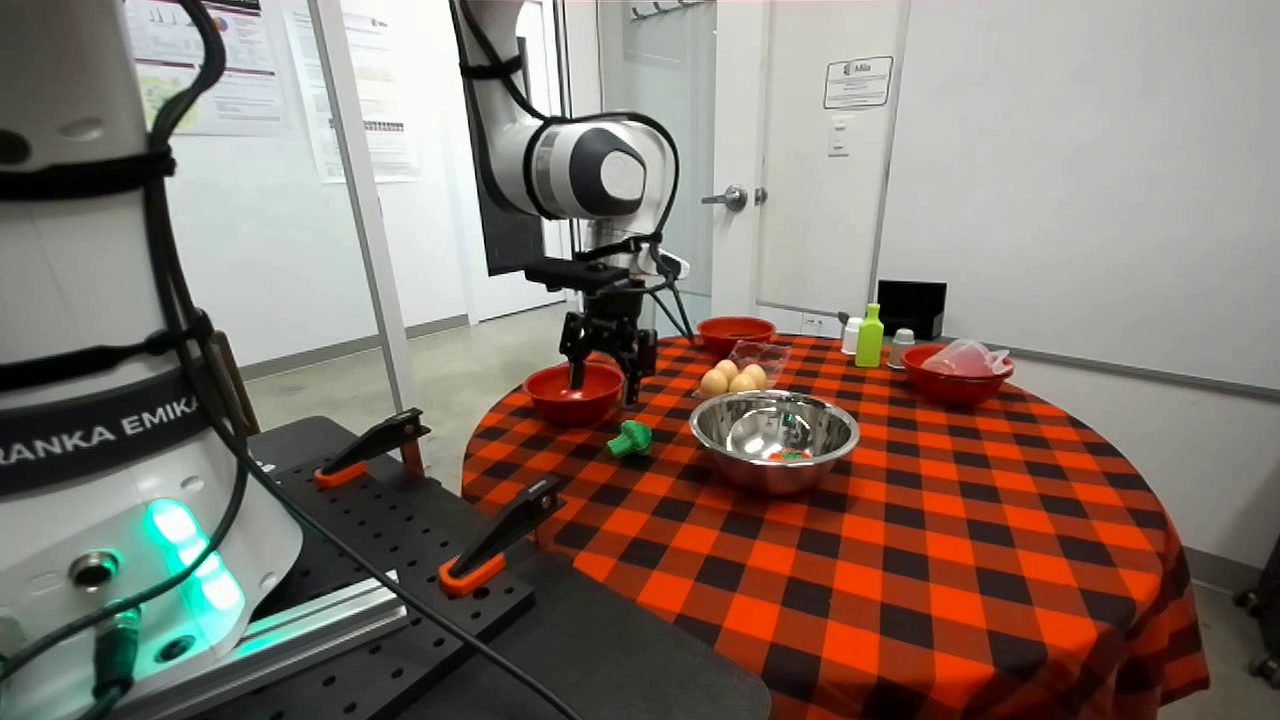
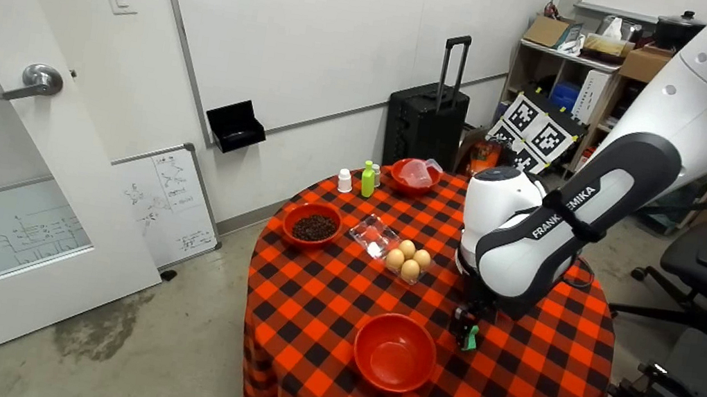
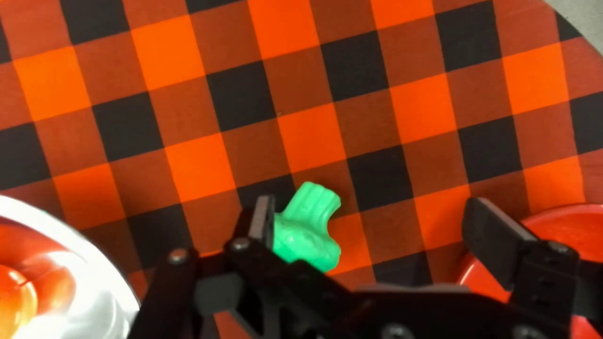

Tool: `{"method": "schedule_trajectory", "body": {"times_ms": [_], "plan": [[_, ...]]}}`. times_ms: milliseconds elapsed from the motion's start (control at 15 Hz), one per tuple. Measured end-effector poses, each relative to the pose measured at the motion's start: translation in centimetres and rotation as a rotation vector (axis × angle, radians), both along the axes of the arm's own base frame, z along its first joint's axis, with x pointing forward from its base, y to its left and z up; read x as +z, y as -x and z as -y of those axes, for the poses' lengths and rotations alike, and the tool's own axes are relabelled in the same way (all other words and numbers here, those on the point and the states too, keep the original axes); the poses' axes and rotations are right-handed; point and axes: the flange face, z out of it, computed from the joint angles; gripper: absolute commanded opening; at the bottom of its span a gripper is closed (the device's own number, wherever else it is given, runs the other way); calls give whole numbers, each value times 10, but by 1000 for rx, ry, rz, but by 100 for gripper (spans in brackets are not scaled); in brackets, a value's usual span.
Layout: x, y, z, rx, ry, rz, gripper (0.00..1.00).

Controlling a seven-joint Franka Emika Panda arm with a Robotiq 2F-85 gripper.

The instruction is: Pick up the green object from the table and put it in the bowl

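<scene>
Your gripper [image 1: 604, 390] hangs tips-down over the round table [image 1: 960, 560], near the table's left edge as seen in an exterior view. Jaws spread wide, no grip on anything. Your target, the toy broccoli [image 3: 308, 230], lies on the red-and-black checked cloth [image 3: 365, 176], in from that left edge, stalk aimed toward it. Wrist view puts it inside your jaw gap but way off-center: right beside the picture-left finger, lots of cloth across to the opposite one. An exterior view shows a strip of cloth between your fingertips and the broccoli, so you're just clear of it. Steel mixing bowl [image 1: 770, 478] sits further in from the left edge, near the broccoli, not touching; small red-and-green patch [image 1: 790, 455] inside, can't tell what. Red bowl [image 2: 394, 355] at the left edge, right by you; in the wrist view your picture-right finger overlaps its rim, can't tell the height. From that same exterior angle, four eggs [image 2: 408, 261] in a clear plastic carton [image 2: 376, 237] sit behind the steel bowl, between it and the far edge. Along the far edge you've got a second red bowl [image 2: 308, 243] with dark beans [image 2: 314, 228], a small white container [image 2: 345, 182], a lime-green bottle [image 1: 869, 338], and a third red bowl [image 1: 950, 388] with a translucent plastic piece [image 1: 965, 358] in it.
</scene>
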Motion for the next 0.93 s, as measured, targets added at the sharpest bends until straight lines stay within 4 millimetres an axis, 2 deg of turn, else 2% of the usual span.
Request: {"method": "schedule_trajectory", "body": {"times_ms": [600,667,800,933], "plan": [[-54,-29,21,73,54,-23,98],[-59,-31,21,74,54,-27,74],[-67,-32,22,75,55,-34,69],[-74,-33,22,74,56,-38,54]]}}
